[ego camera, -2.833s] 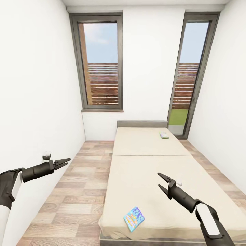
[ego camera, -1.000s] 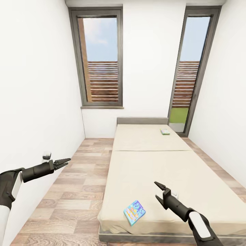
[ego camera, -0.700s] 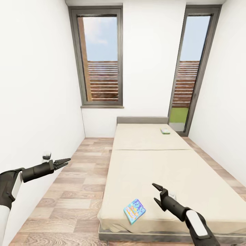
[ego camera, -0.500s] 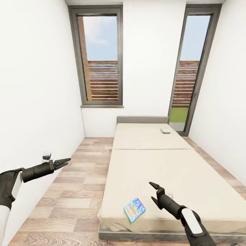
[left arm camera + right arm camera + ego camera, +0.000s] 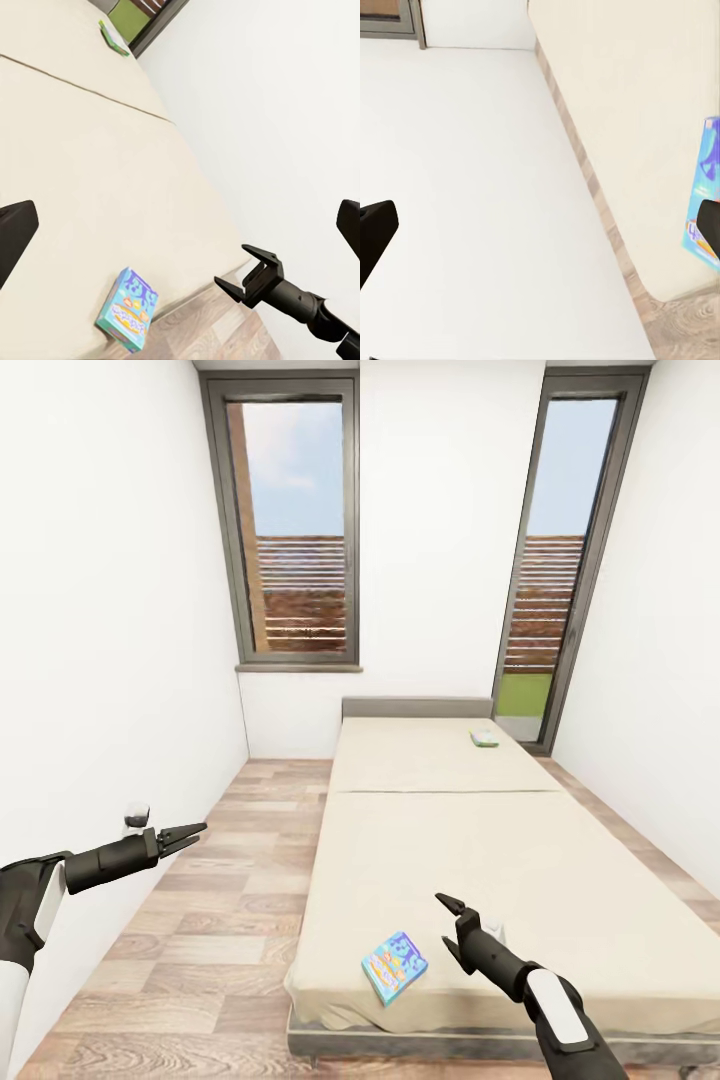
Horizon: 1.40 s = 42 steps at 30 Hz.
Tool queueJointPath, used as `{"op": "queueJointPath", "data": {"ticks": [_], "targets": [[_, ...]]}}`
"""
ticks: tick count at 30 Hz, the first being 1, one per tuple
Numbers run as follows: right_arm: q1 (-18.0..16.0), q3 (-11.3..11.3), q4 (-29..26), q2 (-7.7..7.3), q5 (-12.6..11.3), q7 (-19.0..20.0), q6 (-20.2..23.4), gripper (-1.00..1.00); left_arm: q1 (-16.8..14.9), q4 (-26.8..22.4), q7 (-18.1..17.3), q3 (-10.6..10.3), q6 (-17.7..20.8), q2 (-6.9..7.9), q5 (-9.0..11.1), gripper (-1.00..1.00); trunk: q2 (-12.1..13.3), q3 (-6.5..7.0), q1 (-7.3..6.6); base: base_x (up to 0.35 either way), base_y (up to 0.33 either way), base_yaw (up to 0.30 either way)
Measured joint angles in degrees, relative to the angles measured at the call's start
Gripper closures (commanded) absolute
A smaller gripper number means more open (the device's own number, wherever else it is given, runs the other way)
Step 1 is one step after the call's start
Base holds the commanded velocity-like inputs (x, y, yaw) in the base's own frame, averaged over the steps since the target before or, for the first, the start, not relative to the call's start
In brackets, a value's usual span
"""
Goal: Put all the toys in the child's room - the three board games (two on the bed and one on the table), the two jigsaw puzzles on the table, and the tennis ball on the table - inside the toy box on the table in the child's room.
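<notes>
The blue game lies flat on the bed right at its foot corner, one edge reaching the mattress border, so the likeliest mishap is a sideways nudge from the right gripper that slides the thin box off the bed and onto the floor; a flat box on a soft mattress also gives the fingers little edge to catch, so a shallow close could skate over the lid. That gripper hangs above the bed with its jaws spread and nothing between them, just beside the blue game on the side away from the floor strip, not touching it. The left gripper is held off the bed over the floor, well apart from the game, its fingers spread wide open and empty. A second game, white with a green edge, lies far up the bed near the headboard, well beyond either arm's present reach, so fetching it would call for the base to move along the bed
</notes>
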Motion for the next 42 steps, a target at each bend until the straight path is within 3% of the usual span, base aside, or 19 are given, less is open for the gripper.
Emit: {"op": "queueJointPath", "data": {"ticks": [42], "targets": [[-0.09,-0.01,2.17,0.01,-1.25,-0.17,-0.70,-1.00,0.00,0.00,0.08,0.00,0.02,0.01,0.00,-1.00,-16.85,-7.54,9.23,0.000,0.000,0.000]]}}
